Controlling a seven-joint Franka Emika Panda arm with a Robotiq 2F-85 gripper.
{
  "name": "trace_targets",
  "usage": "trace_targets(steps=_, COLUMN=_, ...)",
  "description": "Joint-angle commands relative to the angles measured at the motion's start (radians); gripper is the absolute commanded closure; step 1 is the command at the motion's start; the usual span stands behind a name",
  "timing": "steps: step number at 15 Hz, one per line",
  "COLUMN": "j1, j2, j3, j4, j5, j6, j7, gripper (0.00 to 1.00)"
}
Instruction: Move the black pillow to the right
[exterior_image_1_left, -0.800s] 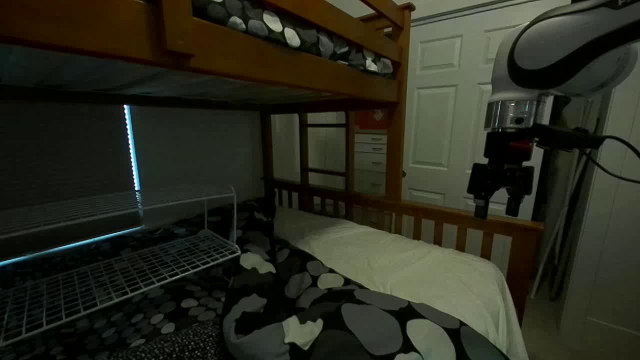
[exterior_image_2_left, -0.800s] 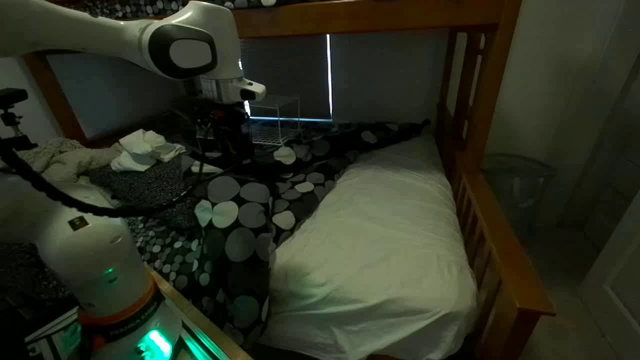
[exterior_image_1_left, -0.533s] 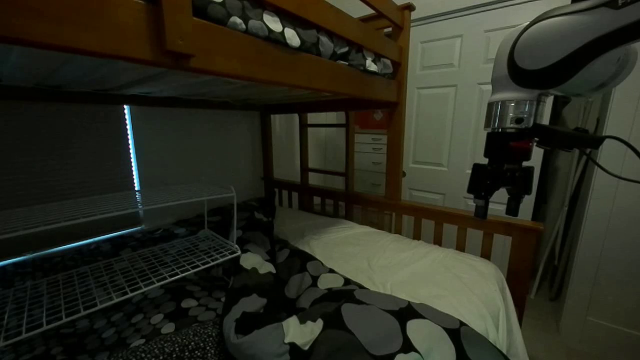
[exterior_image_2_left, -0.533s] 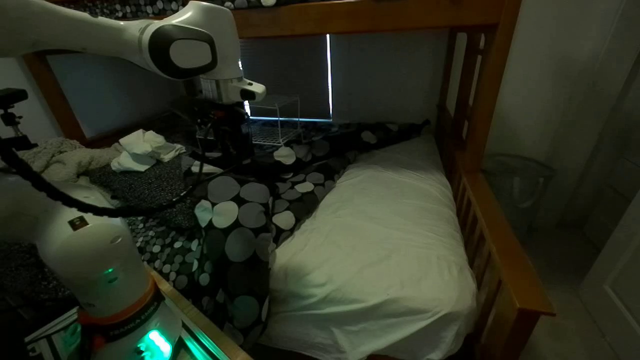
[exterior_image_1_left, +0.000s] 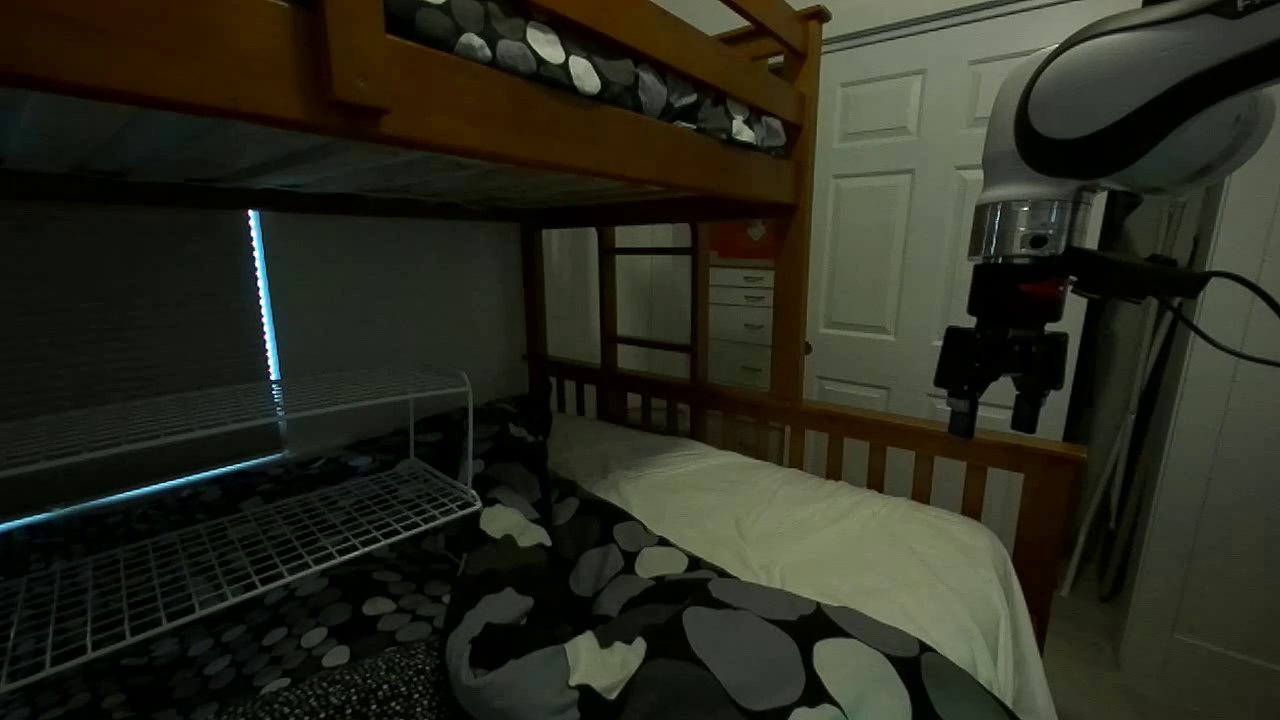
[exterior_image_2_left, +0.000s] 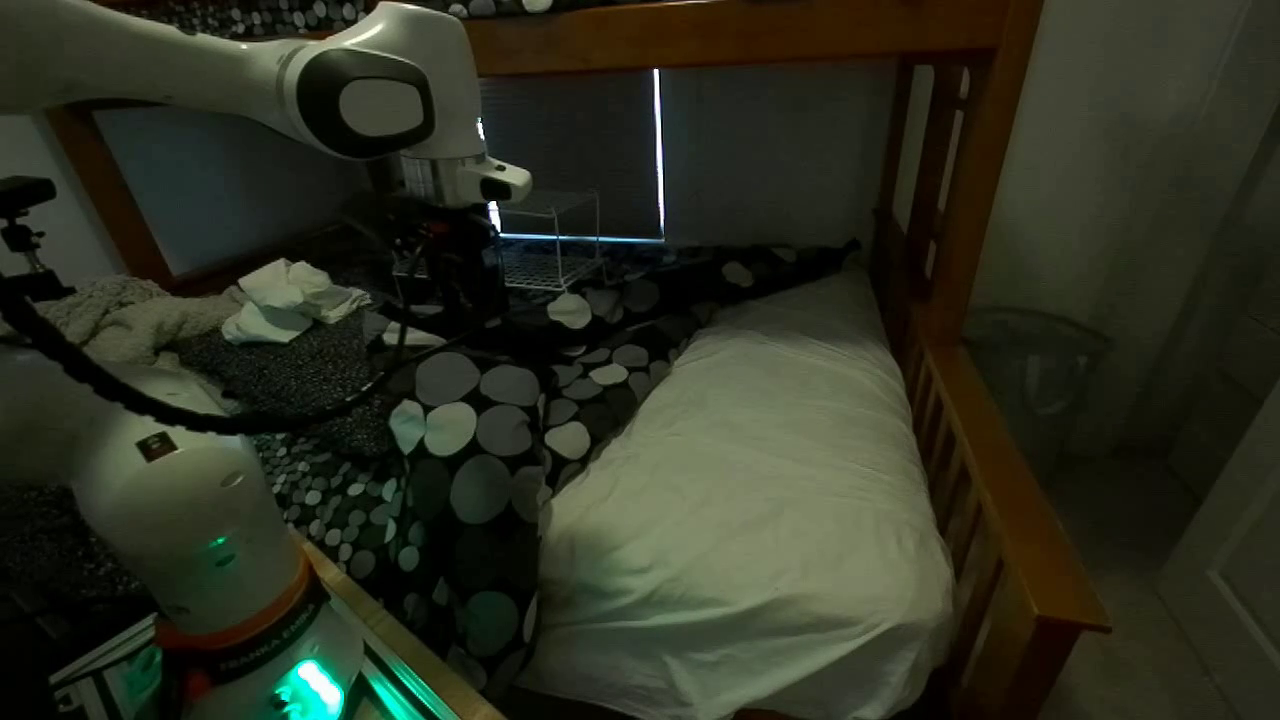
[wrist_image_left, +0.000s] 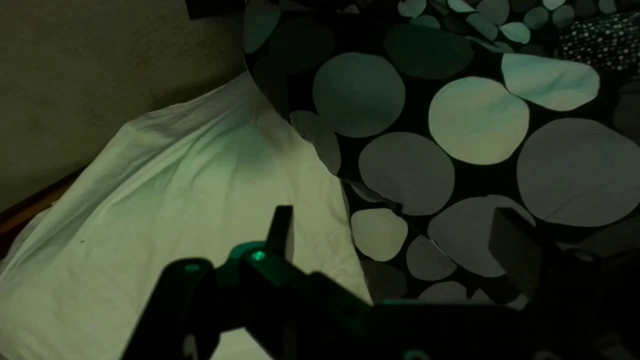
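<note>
The black pillow with fine white speckles lies on the bed behind the robot's base in an exterior view, partly covered by a white cloth and crossed by the arm's cable. Only a strip of the pillow shows at the bottom of an exterior view, and a corner shows at the top right of the wrist view. My gripper hangs in the air, pointing down, apart from the pillow. In the wrist view the gripper is open and empty above the edge between cream sheet and blotched bedspread.
The blotched bedspread lies bunched beside the cream sheet. A white wire rack stands on the bed. A white cloth lies at the pillow. The wooden bed rail and upper bunk bound the space.
</note>
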Motion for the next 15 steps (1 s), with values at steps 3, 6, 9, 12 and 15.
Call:
trace_targets(steps=3, j1=-0.005, j2=0.001, j3=0.004, j4=0.002, j5=0.003, j6=-0.002, j7=-0.003, gripper=0.00)
trace_targets(steps=6, j1=-0.005, j2=0.001, j3=0.004, j4=0.002, j5=0.003, j6=-0.002, j7=-0.003, gripper=0.00)
trace_targets(steps=9, j1=0.066, j2=0.042, j3=0.054, j4=0.069, j5=0.043, j6=0.002, j7=-0.021, gripper=0.00)
trace_targets(steps=12, j1=0.174, j2=0.091, j3=0.155, j4=0.177, j5=0.099, j6=-0.013, j7=-0.031, gripper=0.00)
trace_targets(steps=15, j1=0.274, j2=0.160, j3=0.257, j4=0.295, j5=0.149, j6=-0.012, j7=-0.034, gripper=0.00)
